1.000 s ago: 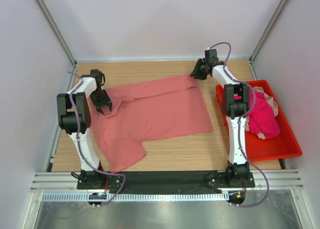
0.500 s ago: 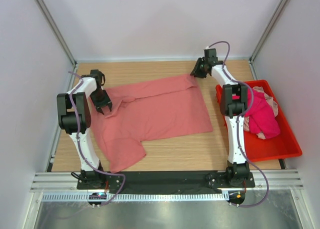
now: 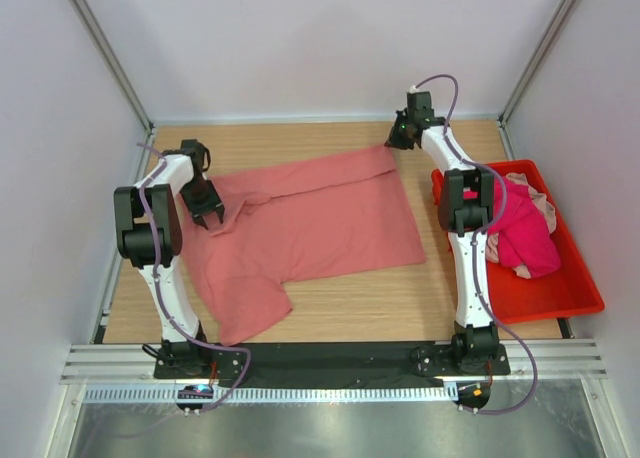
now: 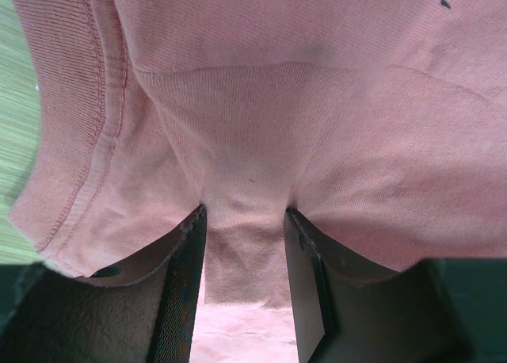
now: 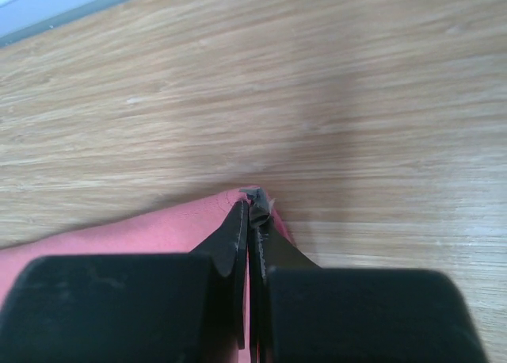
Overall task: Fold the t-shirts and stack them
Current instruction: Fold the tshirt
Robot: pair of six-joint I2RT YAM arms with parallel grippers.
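A large salmon t-shirt [image 3: 310, 223] lies spread flat on the wooden table. My left gripper [image 3: 208, 221] presses down on its left part near the collar, jaws apart, with a strip of cloth [image 4: 317, 101] lying between the fingers [image 4: 184, 292]. My right gripper [image 3: 397, 143] is shut on the shirt's far right corner, and the pinched corner [image 5: 142, 232] shows at the gripper's tips [image 5: 253, 198]. A magenta t-shirt [image 3: 525, 233] and a pale pink one [image 3: 540, 203] lie crumpled in the bin.
A red plastic bin [image 3: 570, 303] stands at the right edge of the table, beside the right arm. Bare wood [image 3: 350, 303] shows in front of the shirt and behind it. White walls close in the left, back and right sides.
My right gripper has shifted slightly back and to the right with the shirt's corner in it. The left gripper has not moved.
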